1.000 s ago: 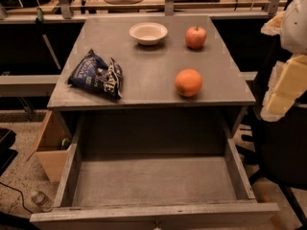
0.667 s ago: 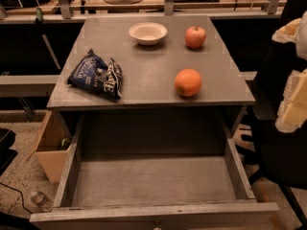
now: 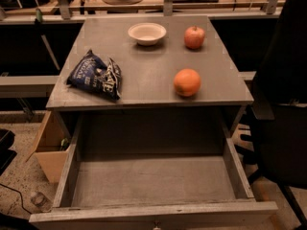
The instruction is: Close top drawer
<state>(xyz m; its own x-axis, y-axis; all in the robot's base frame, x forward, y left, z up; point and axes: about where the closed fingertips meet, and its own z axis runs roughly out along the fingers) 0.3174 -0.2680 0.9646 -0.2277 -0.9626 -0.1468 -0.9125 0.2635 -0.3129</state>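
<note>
White print on chip bag (image 3: 95,74) unreadable

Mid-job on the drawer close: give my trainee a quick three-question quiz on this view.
1. True or false: the top drawer stands open with nothing inside.
2. Which lies on the cabinet top, image-left of the orange? A: a mug. B: a blue chip bag. C: a banana.
3. Short answer: where is the hand?
Key: 1 true. 2 B. 3 not in view.
</note>
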